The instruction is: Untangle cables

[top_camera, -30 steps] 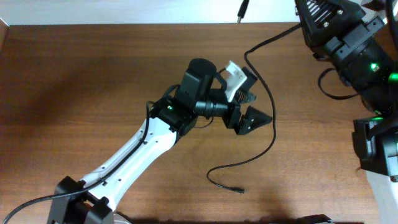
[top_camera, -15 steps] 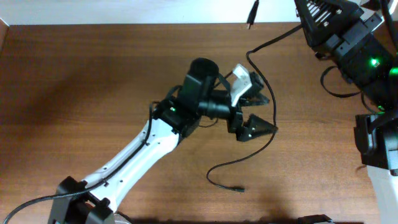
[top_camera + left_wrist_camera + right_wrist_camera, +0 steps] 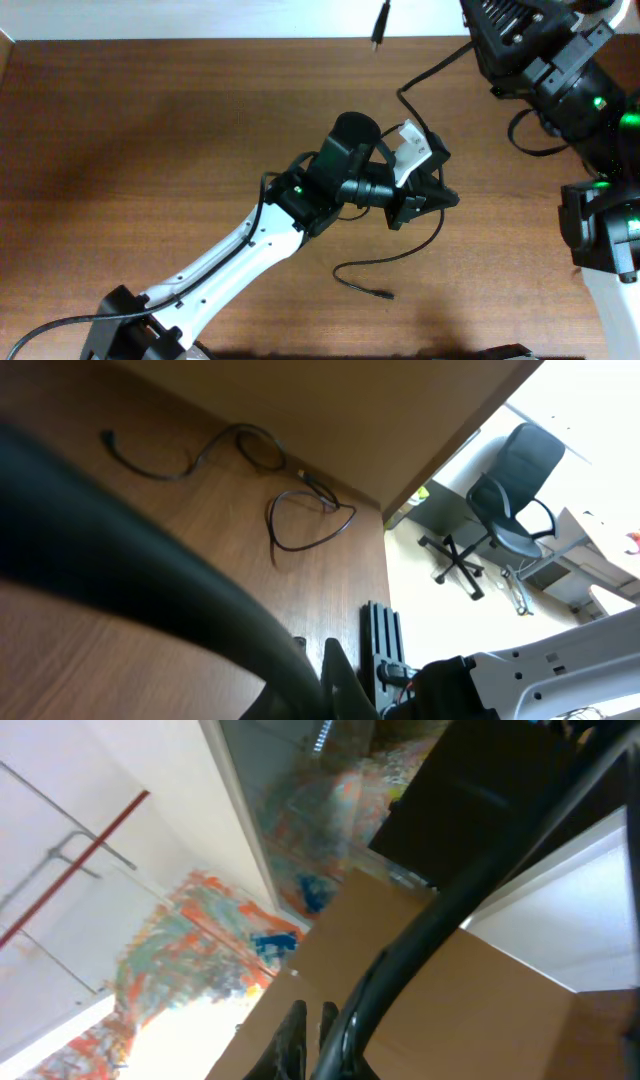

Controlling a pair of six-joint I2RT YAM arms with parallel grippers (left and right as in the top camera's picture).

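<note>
Black cable (image 3: 401, 93) strung from upper right beside right gripper (image 3: 495, 45), down across wooden table (image 3: 150, 150) to plug (image 3: 384, 295) at lower centre. Passes left gripper (image 3: 432, 180) mid-frame; contact unclear. Both grippers are closed. Second plug (image 3: 379, 28) at top edge.

Brown wood table (image 3: 150, 150); blk office chair (image 3: 515, 480) on pale floor (image 3: 435, 595) beyond table edge.
</note>
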